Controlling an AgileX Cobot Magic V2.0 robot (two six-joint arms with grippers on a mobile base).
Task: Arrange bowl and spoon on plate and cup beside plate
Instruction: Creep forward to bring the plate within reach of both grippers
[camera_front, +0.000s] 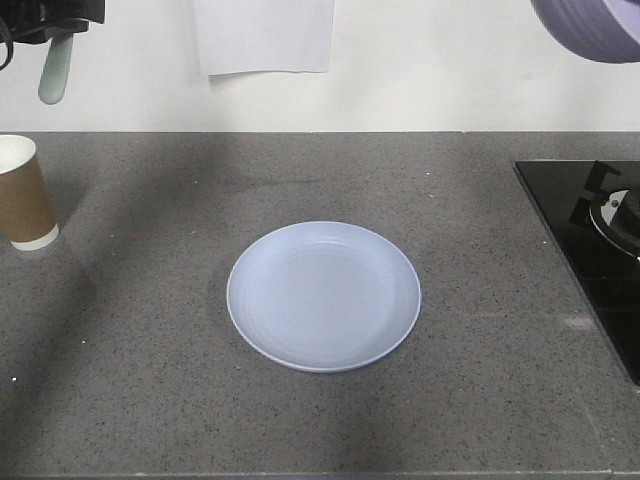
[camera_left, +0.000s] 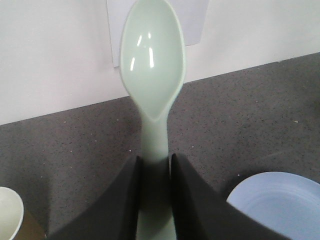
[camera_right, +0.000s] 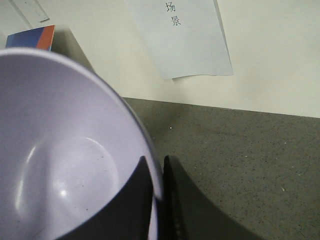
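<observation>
The pale blue plate (camera_front: 323, 295) lies empty in the middle of the grey counter. High at the far left, my left gripper (camera_left: 155, 160) is shut on the handle of the mint-white spoon (camera_left: 152, 65), whose scoop points away from the jaws; in the front view the spoon (camera_front: 55, 72) hangs above the counter. The brown paper cup (camera_front: 22, 192) stands upright at the left edge, apart from the plate. My right gripper (camera_right: 157, 162) is shut on the rim of the lavender bowl (camera_right: 65, 165), one finger inside and one outside. The bowl (camera_front: 590, 28) is held high at the top right.
A black hob (camera_front: 590, 260) with a burner takes up the counter's right side. A sheet of paper (camera_front: 265, 35) hangs on the white wall behind. An orange and blue box (camera_right: 30, 37) shows beyond the bowl in the right wrist view.
</observation>
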